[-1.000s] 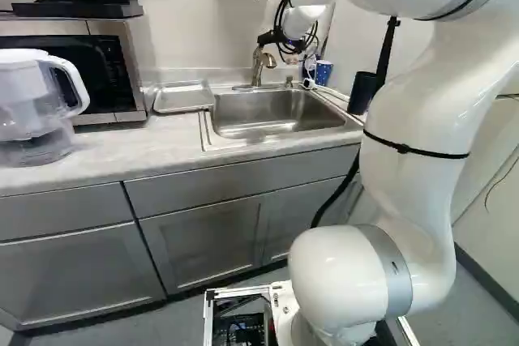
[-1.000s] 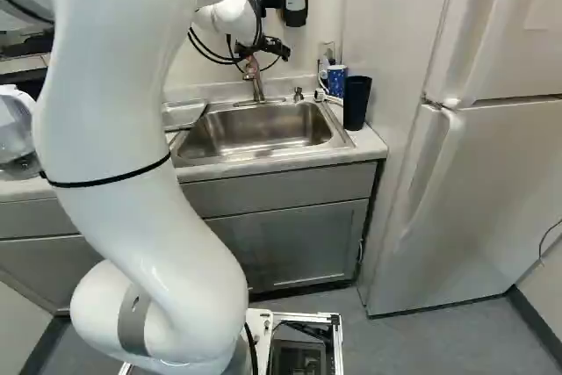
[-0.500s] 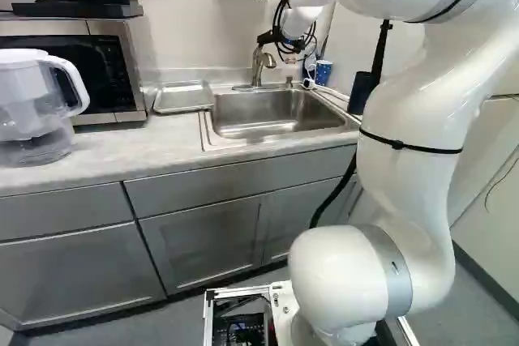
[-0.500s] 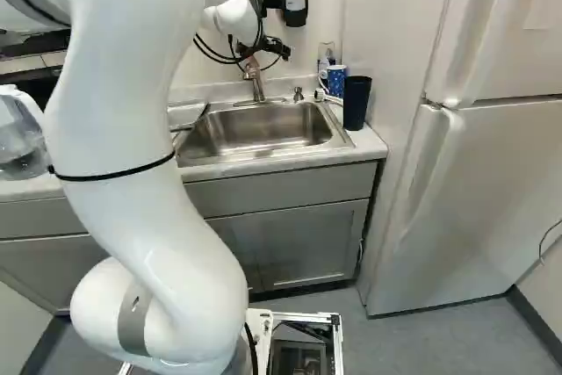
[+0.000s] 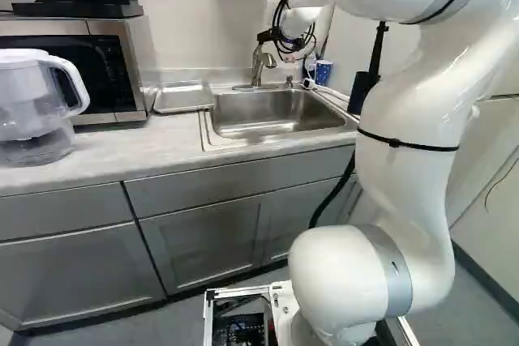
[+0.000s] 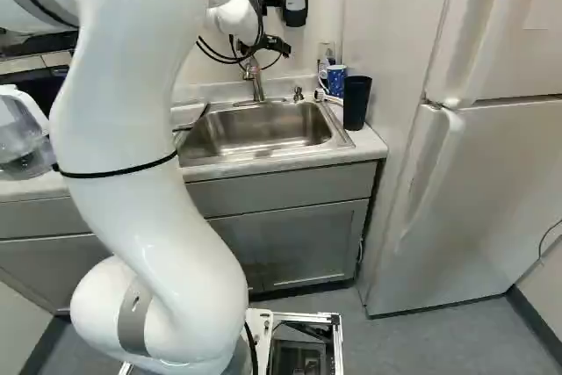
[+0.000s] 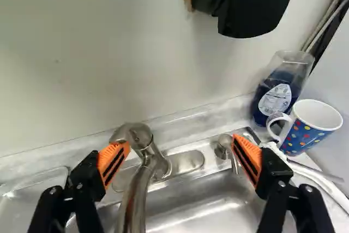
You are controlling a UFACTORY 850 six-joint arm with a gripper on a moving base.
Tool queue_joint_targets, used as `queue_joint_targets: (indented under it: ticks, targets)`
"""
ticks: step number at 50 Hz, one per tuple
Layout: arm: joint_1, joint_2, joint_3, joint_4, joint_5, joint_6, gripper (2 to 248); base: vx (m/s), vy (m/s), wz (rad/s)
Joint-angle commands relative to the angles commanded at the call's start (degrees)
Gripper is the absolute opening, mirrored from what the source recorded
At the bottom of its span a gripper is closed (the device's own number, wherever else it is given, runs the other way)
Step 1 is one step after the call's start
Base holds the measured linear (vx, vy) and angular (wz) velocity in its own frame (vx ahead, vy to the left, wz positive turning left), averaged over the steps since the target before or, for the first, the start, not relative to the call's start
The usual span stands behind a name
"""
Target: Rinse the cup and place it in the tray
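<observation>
Cup [image 7: 303, 135] apart; arm [image 5: 413, 111] bent, jaws spread.

The white arm [image 5: 409, 200] is bent up tall from a big round joint [image 5: 332, 277] low down, and a grey ring [image 5: 392, 271] is seen on it. A thin black band [image 6: 123, 169] is wrapped round the arm. Far out, the wrist [image 6: 235, 19] is held up high, with black cables [image 6: 215, 55] looped by it. At its end the black gripper [image 6: 277, 45] is seen. In the wrist view its two fingers are spread wide, and nothing is pinched between the orange pads [image 7: 113, 162]
</observation>
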Motion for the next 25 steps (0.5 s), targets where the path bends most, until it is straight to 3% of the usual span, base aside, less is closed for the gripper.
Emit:
queue_joint_targets:
  ticks: [25]
  targets:
    - [0.0,-1.0,-1.1,0.0,5.3,0.0,247,0.0,0.0,0.0]
